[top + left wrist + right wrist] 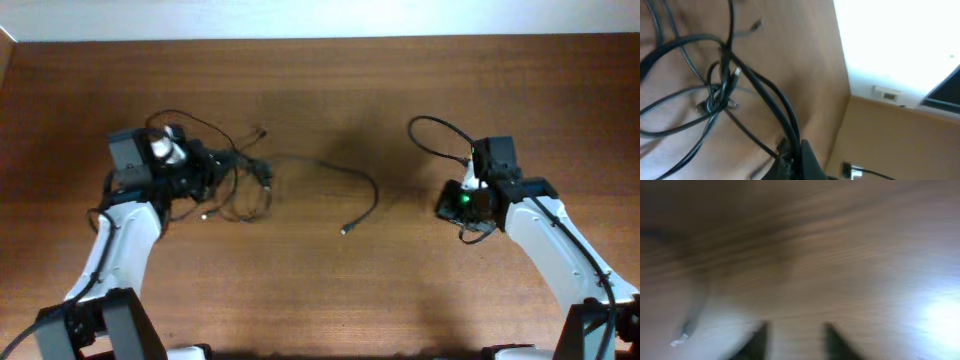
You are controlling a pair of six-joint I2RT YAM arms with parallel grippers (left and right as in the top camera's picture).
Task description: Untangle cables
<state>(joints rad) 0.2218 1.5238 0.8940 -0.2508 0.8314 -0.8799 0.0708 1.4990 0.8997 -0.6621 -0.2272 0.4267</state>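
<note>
The cables (240, 180) lie as a knotted bundle of thin black cords at the left of the table, with one long strand (355, 185) curving right to a small plug end (344, 231). My left gripper (205, 165) is at the bundle's left side, shut on two cable strands (785, 120) that run up from its jaws (795, 160) to the knot (720, 90). My right gripper (442, 205) is open and empty over bare wood, right of the loose strand. In the blurred right wrist view its two fingertips (795, 340) are apart, and a plug end (679, 340) shows at lower left.
The wooden table (320, 290) ends at a pale wall (320, 18) along the back. A thicker black arm cable (435, 135) loops above my right wrist.
</note>
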